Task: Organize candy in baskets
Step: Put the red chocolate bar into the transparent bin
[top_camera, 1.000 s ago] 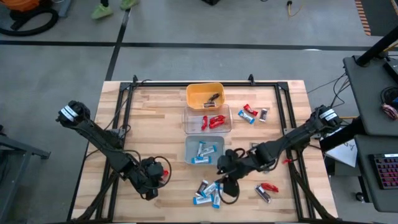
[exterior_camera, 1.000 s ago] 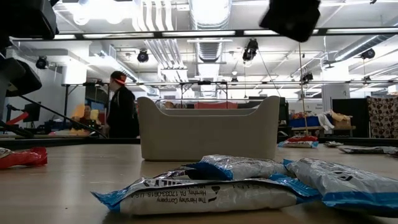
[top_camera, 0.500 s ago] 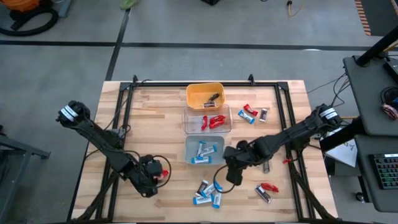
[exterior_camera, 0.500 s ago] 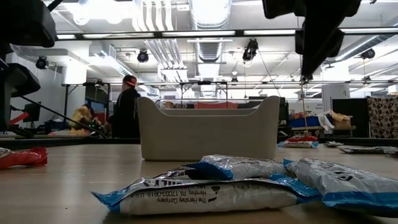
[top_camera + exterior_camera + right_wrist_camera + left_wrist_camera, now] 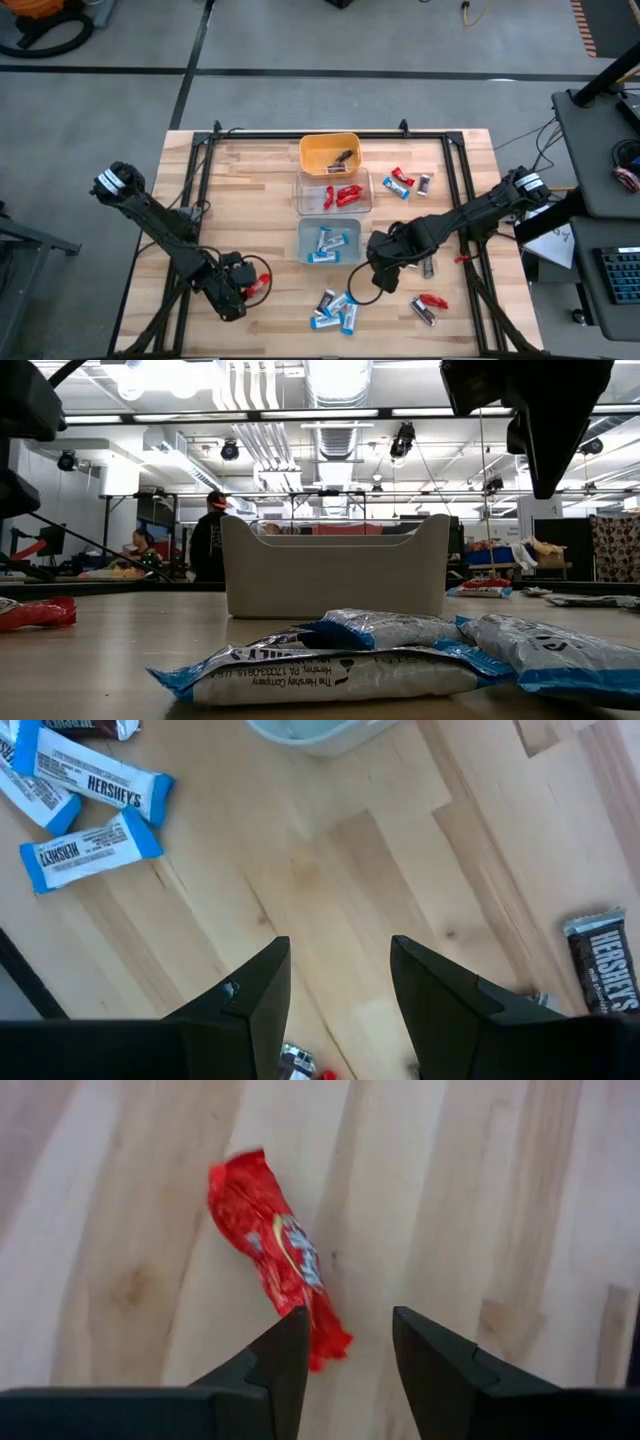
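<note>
Left end effector (image 5: 345,1345): we see fingers parted, empty, over the red candy (image 5: 277,1252) lying on the surface (image 5: 480,1200).
Handling: light, crinkly, slippery, we judge; pinch across its middle.
Right end effector (image 5: 340,982): partly open, empty, near blue candy (image 5: 98,788).

Your desk (image 5: 250,170) is carrying three baskets in a row down its middle: the yellow-orange basket (image 5: 329,153), the clear basket (image 5: 333,193) and the grey-blue basket (image 5: 328,242). Loose candy is lying directly on the wood: one red bar (image 5: 259,285) at the left, a blue-and-white cluster (image 5: 335,309) near the front edge, a small group (image 5: 408,182) right of the baskets, and two bars (image 5: 427,305) at the front right.
</note>
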